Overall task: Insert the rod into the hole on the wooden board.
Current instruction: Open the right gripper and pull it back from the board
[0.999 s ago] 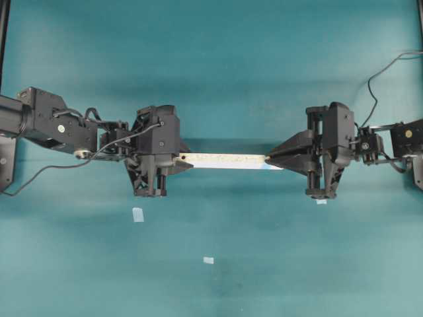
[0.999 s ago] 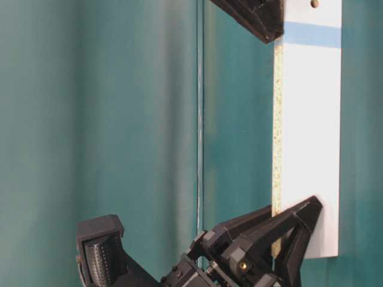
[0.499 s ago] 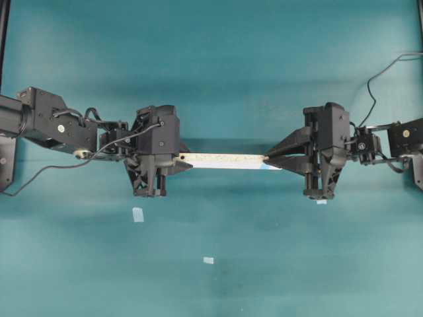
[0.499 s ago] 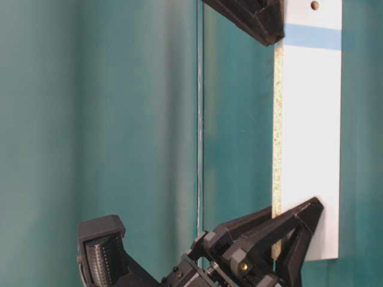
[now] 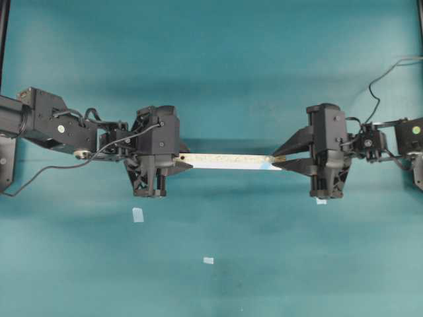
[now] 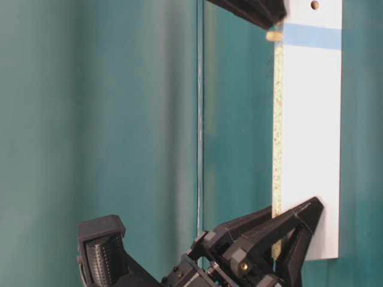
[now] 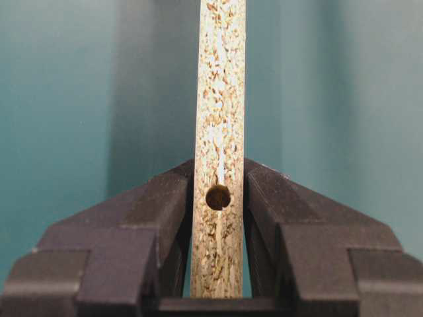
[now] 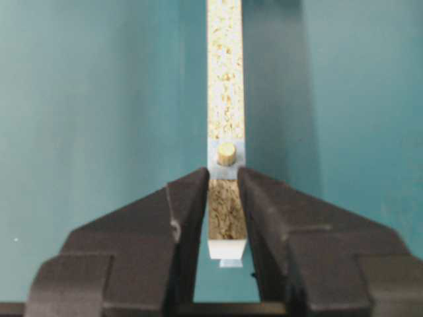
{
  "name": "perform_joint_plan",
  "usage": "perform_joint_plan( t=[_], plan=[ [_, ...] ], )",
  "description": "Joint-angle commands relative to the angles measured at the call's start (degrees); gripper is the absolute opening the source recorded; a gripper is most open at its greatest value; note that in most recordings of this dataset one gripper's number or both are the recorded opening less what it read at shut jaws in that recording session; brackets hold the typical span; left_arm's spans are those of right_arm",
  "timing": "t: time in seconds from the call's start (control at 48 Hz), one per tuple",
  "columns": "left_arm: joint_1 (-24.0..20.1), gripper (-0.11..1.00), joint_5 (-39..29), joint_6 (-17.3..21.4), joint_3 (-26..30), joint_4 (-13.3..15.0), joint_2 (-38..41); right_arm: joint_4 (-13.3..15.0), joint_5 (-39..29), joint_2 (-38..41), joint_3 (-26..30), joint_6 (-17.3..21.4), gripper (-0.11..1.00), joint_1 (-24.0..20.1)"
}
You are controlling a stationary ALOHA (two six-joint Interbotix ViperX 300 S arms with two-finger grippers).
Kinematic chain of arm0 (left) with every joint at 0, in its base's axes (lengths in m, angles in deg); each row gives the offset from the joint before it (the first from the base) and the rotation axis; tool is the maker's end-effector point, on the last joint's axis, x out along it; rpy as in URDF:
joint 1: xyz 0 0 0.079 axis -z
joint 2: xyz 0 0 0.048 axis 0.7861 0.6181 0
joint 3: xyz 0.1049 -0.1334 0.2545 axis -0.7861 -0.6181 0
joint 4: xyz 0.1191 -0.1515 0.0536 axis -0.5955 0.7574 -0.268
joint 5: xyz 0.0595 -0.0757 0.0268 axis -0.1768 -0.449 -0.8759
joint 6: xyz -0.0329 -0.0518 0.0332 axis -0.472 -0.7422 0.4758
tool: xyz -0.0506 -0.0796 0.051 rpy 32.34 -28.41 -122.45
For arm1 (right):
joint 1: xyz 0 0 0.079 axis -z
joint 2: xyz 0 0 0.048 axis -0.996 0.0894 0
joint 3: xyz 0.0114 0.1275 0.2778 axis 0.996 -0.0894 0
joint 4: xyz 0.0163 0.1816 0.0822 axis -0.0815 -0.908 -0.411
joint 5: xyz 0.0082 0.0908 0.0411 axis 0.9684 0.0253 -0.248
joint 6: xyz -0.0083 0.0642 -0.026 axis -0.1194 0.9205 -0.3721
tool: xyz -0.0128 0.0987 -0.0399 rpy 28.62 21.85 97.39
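While one left gripper (image 7: 218, 218) clamps one wooden board (image 5: 225, 161), one right gripper (image 8: 223, 198) stands parted around it, one rod (image 8: 227, 154) seated.

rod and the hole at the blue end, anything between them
Nothing visible does: the rod already sits in the wooden board at its blue mark, sticking out of the speckled edge. The right gripper fingers are off it.
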State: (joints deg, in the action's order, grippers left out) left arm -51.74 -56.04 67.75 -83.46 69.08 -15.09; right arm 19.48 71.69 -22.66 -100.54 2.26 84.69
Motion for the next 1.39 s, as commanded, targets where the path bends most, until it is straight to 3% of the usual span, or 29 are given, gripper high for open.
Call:
perform_joint_plan(
  t=[0.0,0.25,0.479,0.583,0.645,0.812,0.853,1.145,1.374],
  plan=[
    [0.18,0.32,0.18,0.0,0.35,-0.18,-0.79,0.18,-1.49,-3.25,1.32,-0.44,0.33,0.09],
    [0.09,0.32,0.18,-0.09,0.35,-0.18,-0.79,0.26,-2.2,-4.48,1.49,-0.7,0.35,0.18],
    [0.09,0.32,0.18,0.0,0.26,-0.09,-0.79,0.26,-2.29,-4.48,1.58,-0.62,0.58,0.26],
    [0.18,0.32,0.18,0.0,0.44,-0.09,-0.88,0.18,-2.29,-4.48,1.58,-0.62,0.6,0.26],
    [0.09,0.4,0.18,0.0,0.53,-0.09,-0.79,0.18,-2.29,-4.48,1.58,-0.62,0.6,0.35],
    [0.09,0.84,0.0,-0.18,0.62,-0.09,-0.88,0.18,-2.29,-4.39,1.41,-0.62,0.6,0.44],
    [0.18,0.89,-0.09,-0.18,0.62,-0.09,-0.97,0.18,-2.29,-4.48,1.41,-0.62,0.6,0.44],
    [0.18,0.85,-0.53,-0.09,0.79,-0.09,-3.25,0.18,-2.29,-4.48,1.05,-0.53,0.6,0.44],
    [0.0,0.85,-5.36,0.0,0.62,-0.09,-7.56,0.26,-2.29,-4.48,0.88,-0.44,0.6,0.44]
  ],
)
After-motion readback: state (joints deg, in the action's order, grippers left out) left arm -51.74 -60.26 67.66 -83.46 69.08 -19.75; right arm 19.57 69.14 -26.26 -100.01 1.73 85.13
